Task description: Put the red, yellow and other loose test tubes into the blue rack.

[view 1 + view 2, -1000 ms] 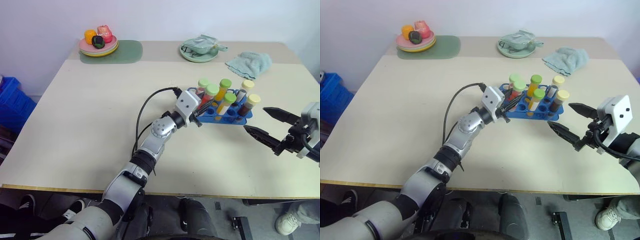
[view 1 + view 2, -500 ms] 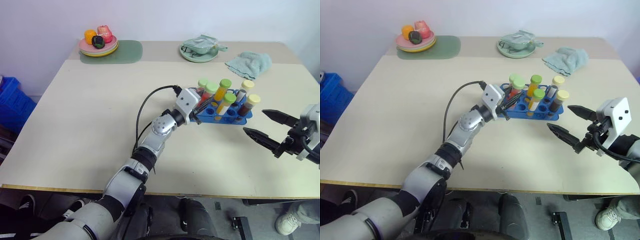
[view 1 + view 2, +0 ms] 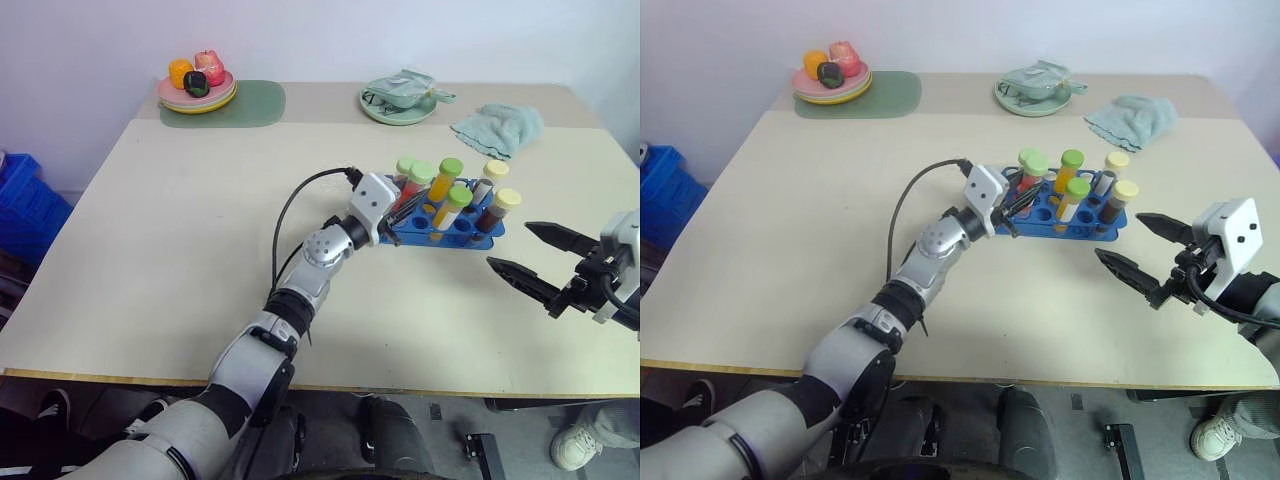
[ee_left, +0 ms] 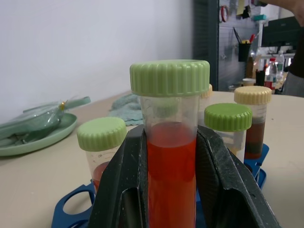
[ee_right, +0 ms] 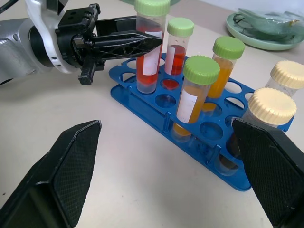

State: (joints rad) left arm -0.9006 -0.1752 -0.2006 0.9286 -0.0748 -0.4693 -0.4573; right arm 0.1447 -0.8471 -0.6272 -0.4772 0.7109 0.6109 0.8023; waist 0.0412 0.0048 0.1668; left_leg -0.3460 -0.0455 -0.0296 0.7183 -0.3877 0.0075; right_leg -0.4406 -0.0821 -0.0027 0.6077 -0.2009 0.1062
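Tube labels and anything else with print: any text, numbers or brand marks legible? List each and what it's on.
No readable text in any view.
White label on the red tube held by the left gripper: blank as far as can be seen.
White label on the yellow tube in the blue rack: nothing legible.
Items on the far pegboard in the left wrist view: too small and blurred to read.

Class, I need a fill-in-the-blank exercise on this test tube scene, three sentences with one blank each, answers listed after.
1. The left gripper is shut on a tube of ____ liquid.
2. The rack is ____ in colour.
3. The right gripper is ____ and holds nothing.

Missing words: red; blue; open
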